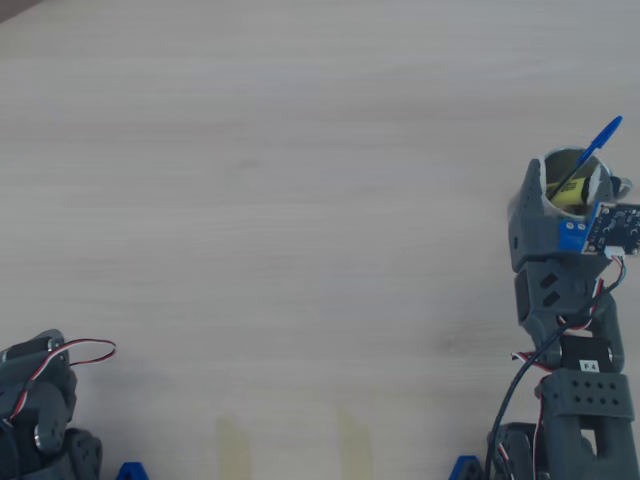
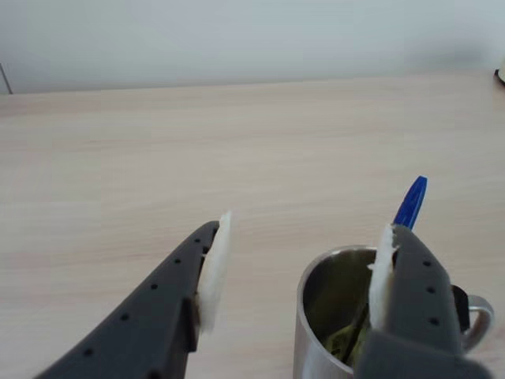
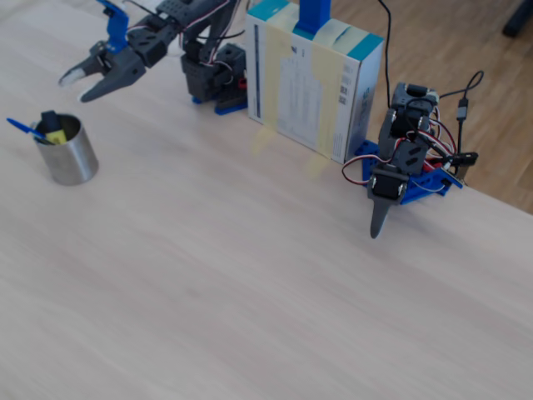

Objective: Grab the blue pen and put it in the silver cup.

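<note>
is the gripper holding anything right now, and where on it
Nothing is held: the gripper is open and empty above the silver cup, where the blue pen already stands.

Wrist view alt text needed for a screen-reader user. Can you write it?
The open gripper hangs over a silver cup on a pale wooden table, one white-padded finger on each side of the rim. A blue pen leans out of the cup, its blue end sticking up past the rim.
</note>
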`<state>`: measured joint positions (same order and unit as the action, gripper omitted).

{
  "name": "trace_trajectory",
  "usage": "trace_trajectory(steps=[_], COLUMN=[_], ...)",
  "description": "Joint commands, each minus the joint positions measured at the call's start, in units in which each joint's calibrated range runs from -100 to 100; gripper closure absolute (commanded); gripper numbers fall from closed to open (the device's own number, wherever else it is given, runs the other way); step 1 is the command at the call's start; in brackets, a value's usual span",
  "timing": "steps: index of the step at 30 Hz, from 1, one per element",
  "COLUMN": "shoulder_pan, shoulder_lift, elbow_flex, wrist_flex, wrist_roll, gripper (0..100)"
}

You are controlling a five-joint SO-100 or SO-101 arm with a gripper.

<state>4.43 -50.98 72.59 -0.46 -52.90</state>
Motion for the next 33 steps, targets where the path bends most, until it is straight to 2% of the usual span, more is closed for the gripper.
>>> trace_trajectory(steps=[1,21,33], shoulder_pan=[-0.42,-2.42,-5.74], shoulder_lift=[-6.04,-35.72,-45.2], elbow_flex=[1.29,11.54,17.25], wrist_flex=[2.31,30.02,44.43], wrist_roll=[-0.42,-3.49,-4.94], gripper=[69,69,69])
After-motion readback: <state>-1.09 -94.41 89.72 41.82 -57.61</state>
